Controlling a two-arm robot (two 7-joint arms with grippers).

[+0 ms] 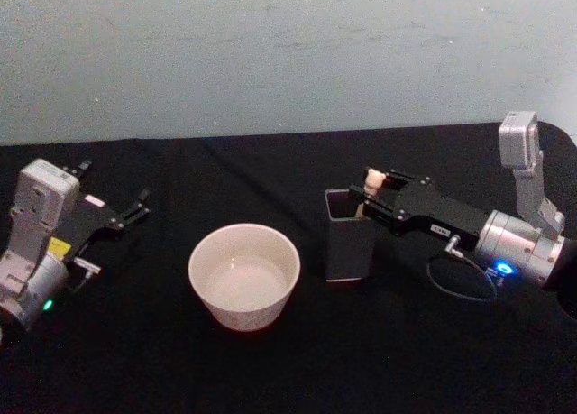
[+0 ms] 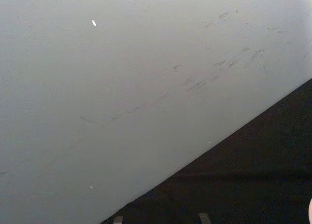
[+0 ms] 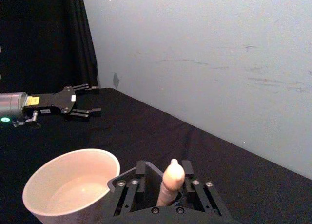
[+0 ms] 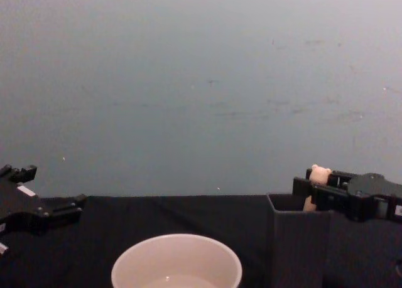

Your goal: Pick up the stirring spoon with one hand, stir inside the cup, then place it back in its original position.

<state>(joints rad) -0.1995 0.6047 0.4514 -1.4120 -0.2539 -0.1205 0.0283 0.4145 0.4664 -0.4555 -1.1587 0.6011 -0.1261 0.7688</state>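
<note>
- Fingers [image 3: 187, 171] of the right gripper [image 1: 379, 185] are closing around the stirring spoon's bear-topped handle, apparently to lift it out of the grey holder [image 1: 347, 243].
- The cup [image 1: 239, 317] is waiting just beside the holder, with the left gripper [image 3: 96, 98] idling beyond it, spread and empty.

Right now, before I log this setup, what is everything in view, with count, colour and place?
spoon: one, beige handle with a bear head, standing in the holder.
cup: one, cream-white, middle of the table, left of the holder.
holder: one, dark grey, square-sided, right of the cup.
table: one, black cover.
wall: pale grey-blue, behind the table.
left end effector: one, black, open, over the table's left side, apart from the cup.
right end effector: one, black with silver wrist, at the holder's top by the spoon handle.
</note>
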